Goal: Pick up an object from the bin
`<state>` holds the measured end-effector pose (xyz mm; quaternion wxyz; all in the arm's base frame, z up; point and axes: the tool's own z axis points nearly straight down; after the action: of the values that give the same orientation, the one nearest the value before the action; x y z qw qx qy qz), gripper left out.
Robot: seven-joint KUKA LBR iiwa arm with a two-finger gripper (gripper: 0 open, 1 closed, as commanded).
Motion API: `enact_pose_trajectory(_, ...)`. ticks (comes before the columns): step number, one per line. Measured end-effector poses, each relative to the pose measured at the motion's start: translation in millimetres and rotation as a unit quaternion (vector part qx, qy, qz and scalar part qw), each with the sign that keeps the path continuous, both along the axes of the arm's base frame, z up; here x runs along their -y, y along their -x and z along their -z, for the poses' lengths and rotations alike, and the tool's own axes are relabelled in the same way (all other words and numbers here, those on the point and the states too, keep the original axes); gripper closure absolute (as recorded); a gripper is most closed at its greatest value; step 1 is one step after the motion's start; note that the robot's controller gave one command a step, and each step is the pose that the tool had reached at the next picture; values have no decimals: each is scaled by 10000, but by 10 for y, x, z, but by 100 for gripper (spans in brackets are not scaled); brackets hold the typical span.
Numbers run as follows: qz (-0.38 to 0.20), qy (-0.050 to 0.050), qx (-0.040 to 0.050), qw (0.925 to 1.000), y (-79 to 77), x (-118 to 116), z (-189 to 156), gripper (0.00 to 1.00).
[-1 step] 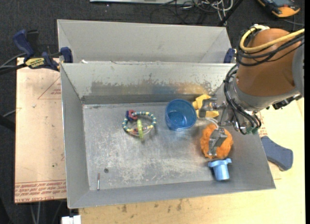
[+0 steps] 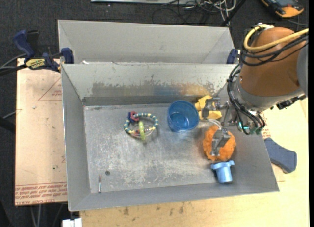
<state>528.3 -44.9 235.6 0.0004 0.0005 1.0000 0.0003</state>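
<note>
My gripper (image 2: 219, 141) hangs low at the right side of the bin, directly over an orange lumpy soft thing (image 2: 226, 147) and touching or nearly touching its top. Just below the orange thing, by the bin's front right corner, lies a small light-blue cylinder with a cap (image 2: 223, 171). A blue round cup (image 2: 182, 116) stands to the gripper's left, open side up. A yellow thing (image 2: 202, 104) sits between the cup and the gripper, partly hidden by the wrist.
A ring of coloured beads (image 2: 141, 124) lies left of the cup, mid-bin. A thin dark nail-like piece (image 2: 99, 183) rests near the front left corner. The arm with its orange cover and cables looms over the bin's right wall.
</note>
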Motion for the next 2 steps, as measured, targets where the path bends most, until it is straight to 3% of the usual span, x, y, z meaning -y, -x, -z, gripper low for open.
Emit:
enact_pose_trajectory(1, 1, 0, 4, 10000, -3, 3, 3, 0)
enact_pose_trajectory(2, 3, 4, 0, 10000, -24, 137, 405, 0)
